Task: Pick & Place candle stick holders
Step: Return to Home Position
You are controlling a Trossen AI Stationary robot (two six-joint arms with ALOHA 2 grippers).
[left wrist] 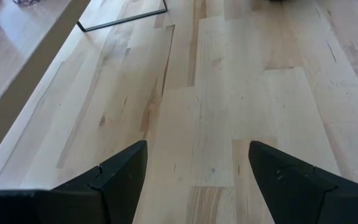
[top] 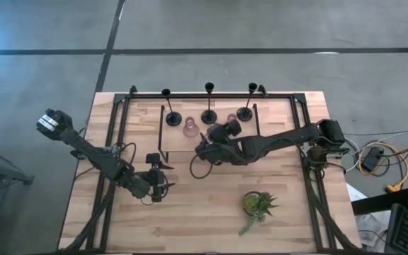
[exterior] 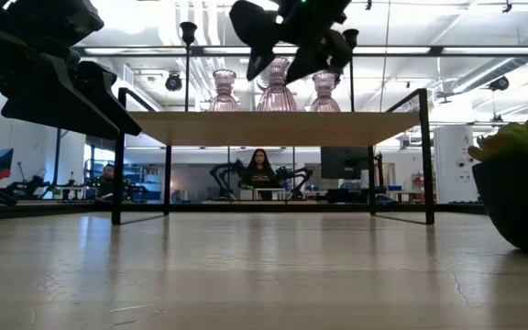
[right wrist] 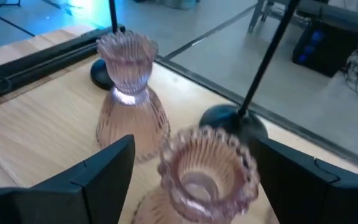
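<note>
Three slim black candle stick holders (top: 209, 105) stand by their disc bases on a raised wooden shelf (top: 278, 113) at the table's far side. Pink glass holders stand on the same shelf: one (top: 190, 128) left of my right gripper and one (top: 231, 119) just past it. In the low view three pink holders show in a row (exterior: 276, 87). My right gripper (right wrist: 194, 165) is open, its fingers on either side of a pink holder's ribbed cup top (right wrist: 207, 165) without touching it. My left gripper (left wrist: 197, 162) is open and empty above bare table at the near left (top: 156, 185).
A green spiky potted plant (top: 258, 204) stands at the table's near right and also shows in the low view (exterior: 521, 183). The shelf's black frame legs (exterior: 115, 156) stand on the table. A second pink holder (right wrist: 129, 99) and two black stems' bases (right wrist: 232, 118) stand close beyond my right gripper.
</note>
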